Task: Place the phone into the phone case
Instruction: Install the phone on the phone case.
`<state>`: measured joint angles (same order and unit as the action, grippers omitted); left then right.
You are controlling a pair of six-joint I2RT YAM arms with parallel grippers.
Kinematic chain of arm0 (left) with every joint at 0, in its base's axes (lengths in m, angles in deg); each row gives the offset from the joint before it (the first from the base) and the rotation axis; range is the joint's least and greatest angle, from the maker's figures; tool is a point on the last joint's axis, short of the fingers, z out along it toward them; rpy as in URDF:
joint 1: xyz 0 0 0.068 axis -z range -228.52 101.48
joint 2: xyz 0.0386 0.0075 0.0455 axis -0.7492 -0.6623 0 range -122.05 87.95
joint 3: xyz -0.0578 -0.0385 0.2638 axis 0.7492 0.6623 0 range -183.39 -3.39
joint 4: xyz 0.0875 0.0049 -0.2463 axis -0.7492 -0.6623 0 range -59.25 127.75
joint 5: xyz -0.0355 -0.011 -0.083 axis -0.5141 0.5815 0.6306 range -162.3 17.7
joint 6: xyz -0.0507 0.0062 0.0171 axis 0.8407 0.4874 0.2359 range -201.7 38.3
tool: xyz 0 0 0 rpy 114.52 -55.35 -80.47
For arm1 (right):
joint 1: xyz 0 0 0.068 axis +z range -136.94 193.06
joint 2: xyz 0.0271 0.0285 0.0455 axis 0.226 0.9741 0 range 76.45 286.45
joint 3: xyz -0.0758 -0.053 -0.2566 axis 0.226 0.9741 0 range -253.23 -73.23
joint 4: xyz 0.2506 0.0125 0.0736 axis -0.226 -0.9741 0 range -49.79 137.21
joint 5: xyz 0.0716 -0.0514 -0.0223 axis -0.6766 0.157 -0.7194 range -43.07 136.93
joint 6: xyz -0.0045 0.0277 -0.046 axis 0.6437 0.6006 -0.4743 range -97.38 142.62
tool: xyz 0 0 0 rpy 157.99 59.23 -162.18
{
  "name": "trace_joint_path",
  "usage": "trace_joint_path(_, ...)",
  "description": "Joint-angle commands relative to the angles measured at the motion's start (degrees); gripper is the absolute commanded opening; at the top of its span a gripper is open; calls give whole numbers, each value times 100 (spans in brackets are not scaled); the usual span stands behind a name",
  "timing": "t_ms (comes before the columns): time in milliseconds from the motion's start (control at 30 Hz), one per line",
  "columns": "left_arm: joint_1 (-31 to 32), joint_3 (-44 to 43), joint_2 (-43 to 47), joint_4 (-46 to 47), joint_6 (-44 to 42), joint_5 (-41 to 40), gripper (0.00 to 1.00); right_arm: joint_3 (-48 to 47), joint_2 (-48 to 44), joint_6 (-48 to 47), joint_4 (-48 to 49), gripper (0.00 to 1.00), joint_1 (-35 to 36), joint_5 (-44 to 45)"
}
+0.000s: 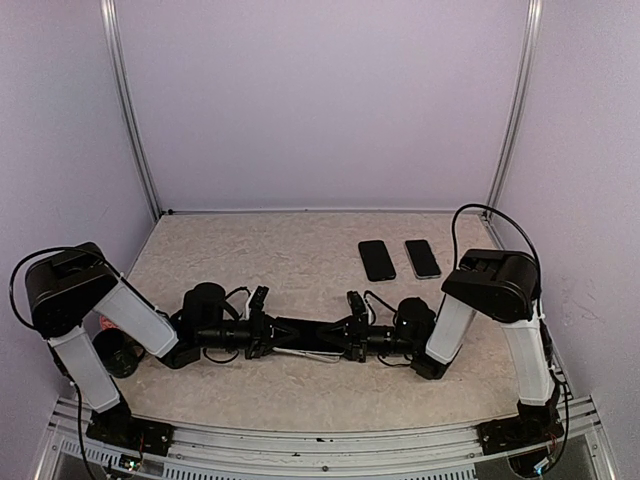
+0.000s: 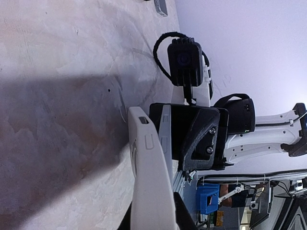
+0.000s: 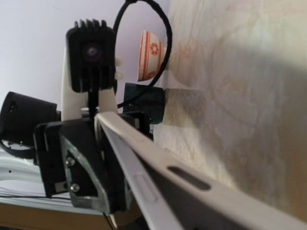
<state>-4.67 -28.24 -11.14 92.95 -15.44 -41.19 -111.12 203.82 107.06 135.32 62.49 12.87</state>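
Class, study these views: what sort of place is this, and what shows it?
Probably a robotics lab test cell: two robot arms bolted to a table, plain walls on metal posts, phones laid out.

Phone case (image 2: 148, 187): pale plastic, smooth, satin sheen on edge. Table (image 1: 290, 240): mottled beige, matt, stone-look, faint grain. Far right corner, 2 black pieces: left slab (image 1: 377, 259) glossy, right slab (image 1: 422, 258) glossy, glass-like. Left arm link (image 1: 135, 315): white plastic, smooth. Frame post (image 1: 130, 110): brushed metal.
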Motion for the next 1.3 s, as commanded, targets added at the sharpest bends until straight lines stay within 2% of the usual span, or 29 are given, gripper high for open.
trace_joint_path(0,42,7,156,389,-96,161,11,26,-221,-191,-146,36,-20,-118)
trace_joint_path(233,-15,81,291,347,-118,175,8,314,-759,-421,-591,41,-203,-327)
trace_joint_path(333,-50,100,383,281,-174,202,4,434,-1217,-703,-1205,45,-310,-528)
trace_joint_path(400,-69,108,428,216,-227,210,0,476,-1675,-1084,-1880,47,-372,-629)
trace_joint_path(467,-94,104,499,147,-289,212,0,431,-2195,-1608,-2873,50,-416,-660)
trace_joint_path(600,-106,72,628,-1,-432,228,0,58,-3224,-2985,-5330,60,-474,-431)
trace_joint_path(700,-97,32,746,-87,-548,243,0,-122,-3880,-3602,-6416,69,-505,-163)
trace_joint_path(800,-81,-5,893,-134,-681,281,0,-210,-4444,-4078,-7103,78,-532,119)
trace_joint_path(1033,-32,-133,1205,-78,-928,551,0,-144,-5200,-4629,-7526,85,-629,111)
trace_joint_path(1267,72,-149,1544,268,-1047,856,0,100,-5319,-4726,-7023,86,-747,-612)
